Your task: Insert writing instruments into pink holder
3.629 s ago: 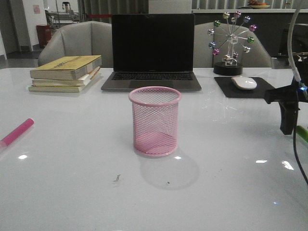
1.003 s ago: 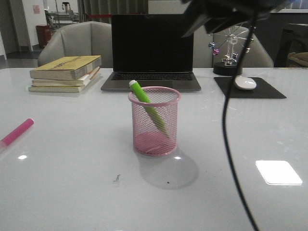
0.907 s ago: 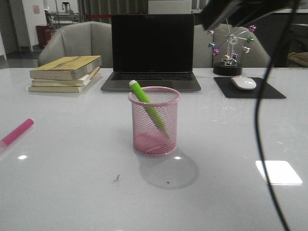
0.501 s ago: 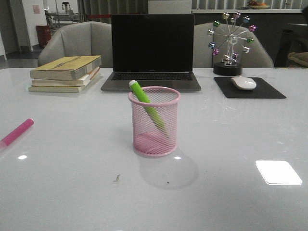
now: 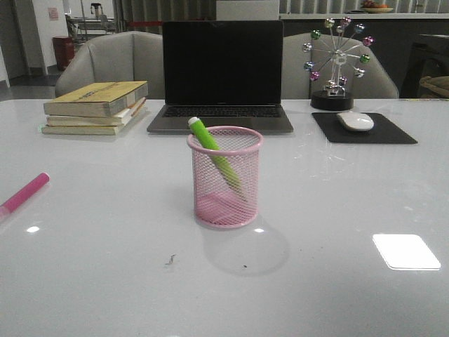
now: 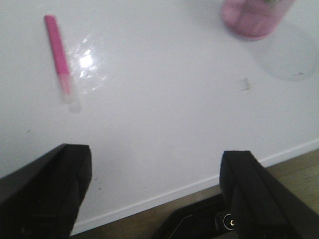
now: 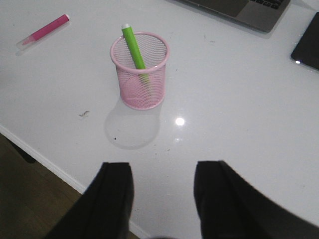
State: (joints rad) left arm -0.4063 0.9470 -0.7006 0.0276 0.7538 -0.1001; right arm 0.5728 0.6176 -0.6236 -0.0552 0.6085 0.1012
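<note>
The pink mesh holder [image 5: 225, 177] stands mid-table, also seen in the right wrist view [image 7: 141, 72] and blurred in the left wrist view [image 6: 256, 17]. A green marker [image 5: 215, 156] leans inside it, white end up [image 7: 133, 45]. The pink marker [image 5: 25, 192] lies flat near the table's left edge [image 6: 59, 56] [image 7: 44, 29]. Neither arm shows in the front view. My left gripper [image 6: 157, 164] is open and empty over the table's near edge. My right gripper [image 7: 163, 181] is open and empty, held high and back from the holder.
A laptop [image 5: 222, 77] sits behind the holder, a stack of books [image 5: 96, 107] at back left. At back right are a mouse [image 5: 355, 121] on a black pad [image 5: 365, 129] and a ferris-wheel ornament [image 5: 337, 63]. The table's near edge [image 7: 45, 162] shows.
The green marker, absent from the holder 3.6 s ago, now leans in it. The right arm has drawn up and out of the front view within the last second.
</note>
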